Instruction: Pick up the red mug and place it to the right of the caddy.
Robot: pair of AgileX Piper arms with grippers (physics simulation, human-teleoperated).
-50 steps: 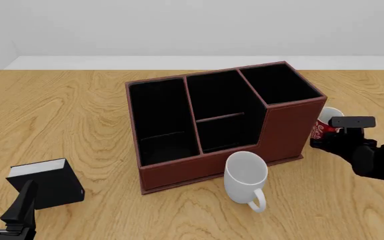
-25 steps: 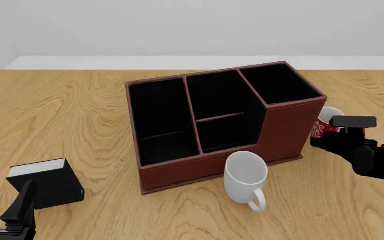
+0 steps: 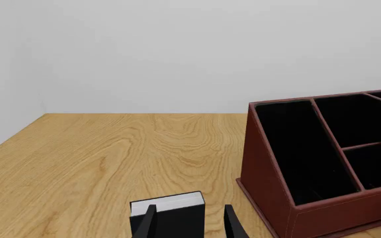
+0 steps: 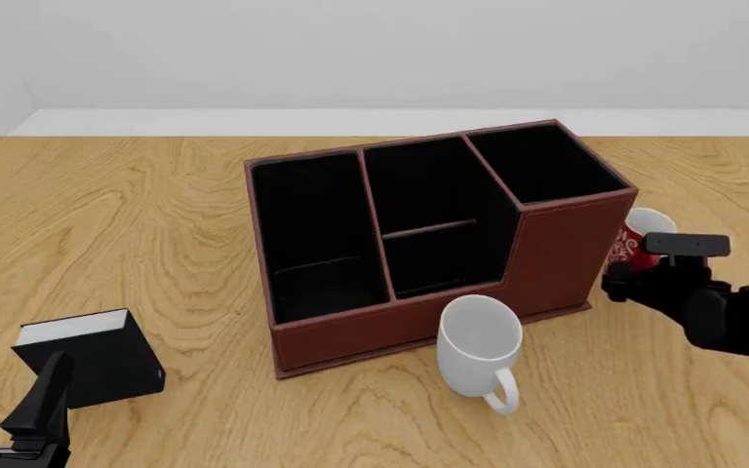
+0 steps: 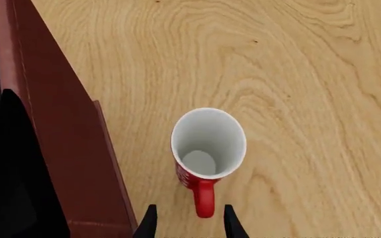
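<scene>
Setting: wooden table point(image 4: 153, 195) against a plain pale wall, seen from the arms' side.
Left gripper point(image 3: 188, 224): parked at 7 o'clock, fingers spread a little, holding nothing, facing the small black box point(image 4: 89, 359); idle, as the mug lies out of its reach.
White mug point(image 4: 480, 346): just in front of the caddy, not wanted.
Right gripper point(image 5: 188, 224): at 3 o'clock, fingers parted around the handle's tip, not clamped; probably just let go of it.
Red mug point(image 5: 207, 153): upright just right of the caddy.
Caddy point(image 4: 440, 244): centre, biggest thing.
</scene>
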